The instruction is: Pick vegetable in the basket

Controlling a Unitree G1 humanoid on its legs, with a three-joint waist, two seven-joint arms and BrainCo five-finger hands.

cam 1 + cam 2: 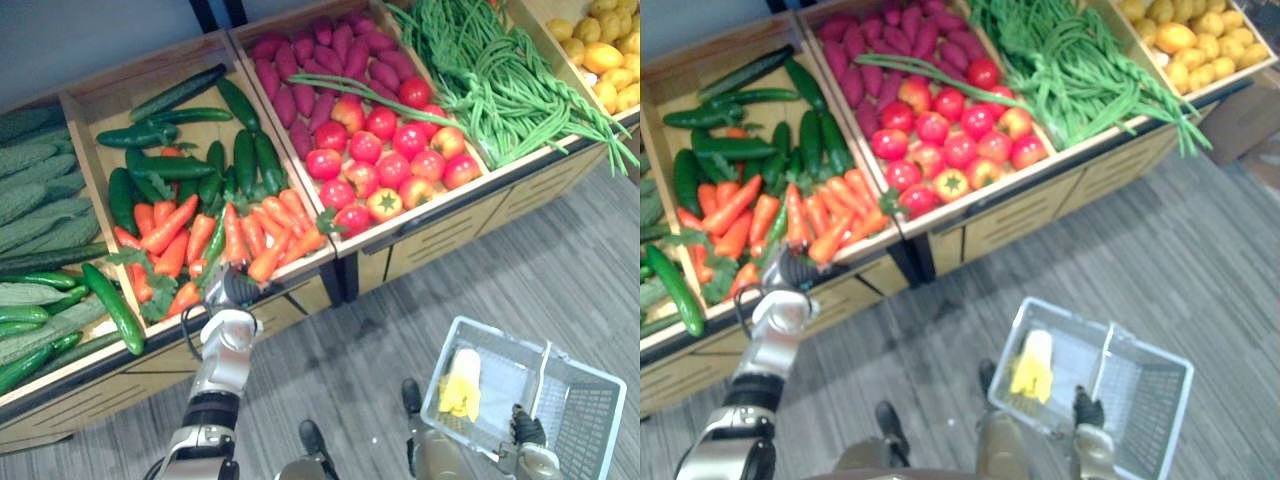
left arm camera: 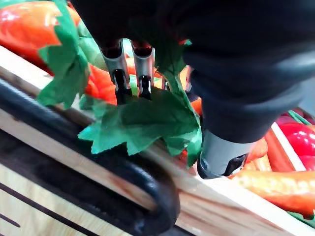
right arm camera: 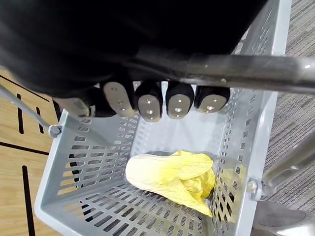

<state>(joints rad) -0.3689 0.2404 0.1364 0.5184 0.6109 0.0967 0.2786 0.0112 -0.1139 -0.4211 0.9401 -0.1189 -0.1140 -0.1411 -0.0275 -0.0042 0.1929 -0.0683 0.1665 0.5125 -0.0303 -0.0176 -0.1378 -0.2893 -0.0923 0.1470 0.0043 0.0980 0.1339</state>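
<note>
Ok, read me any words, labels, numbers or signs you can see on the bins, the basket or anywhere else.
None to read: no word, number, label or sign stands on the wooden bins, the grey basket or the floor.

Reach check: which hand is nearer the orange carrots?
Left. The left hand touches the leaves of the orange carrots; right hand is apart, curled round the metal handle of the grey plastic basket.
</note>
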